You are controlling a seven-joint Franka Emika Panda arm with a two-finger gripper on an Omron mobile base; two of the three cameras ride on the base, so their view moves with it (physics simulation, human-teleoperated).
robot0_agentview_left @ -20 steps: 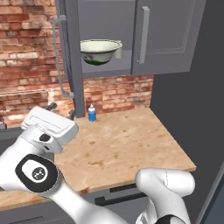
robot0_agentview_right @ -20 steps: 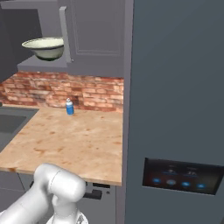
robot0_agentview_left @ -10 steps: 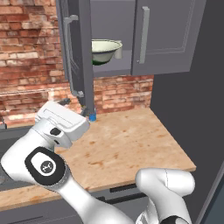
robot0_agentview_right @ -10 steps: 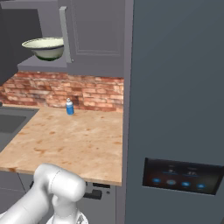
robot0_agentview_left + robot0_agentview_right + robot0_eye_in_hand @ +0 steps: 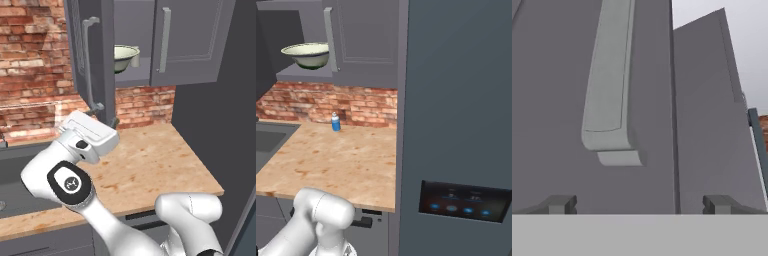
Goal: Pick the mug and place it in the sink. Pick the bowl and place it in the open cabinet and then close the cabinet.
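We see the claw [image 5: 639,204] standing wide apart and holding nothing; in the hand view its two dark fingertips [image 5: 561,204] rise at the bottom, facing the front of a dark grey door with a pale bar handle [image 5: 609,85] close ahead. In the left base view the white hand sits low, just beneath the half-swung left door [image 5: 92,55] of the cabinet [image 5: 192,40], its tips near the lower end of that door's handle; whether they touch it we cannot tell.

The bowl [image 5: 124,56] rests upright on the cabinet's grey shelf [image 5: 135,79], partly hidden by the left door in the left base view. From the right base view we see most of the bowl [image 5: 308,54], cream with green around its lower outside, beside the right door's handle [image 5: 330,39].

A small blue bottle [image 5: 335,121] stands on the wooden desk [image 5: 341,160] against the brick wall [image 5: 326,102]. The sink [image 5: 22,175] lies at the desk's left
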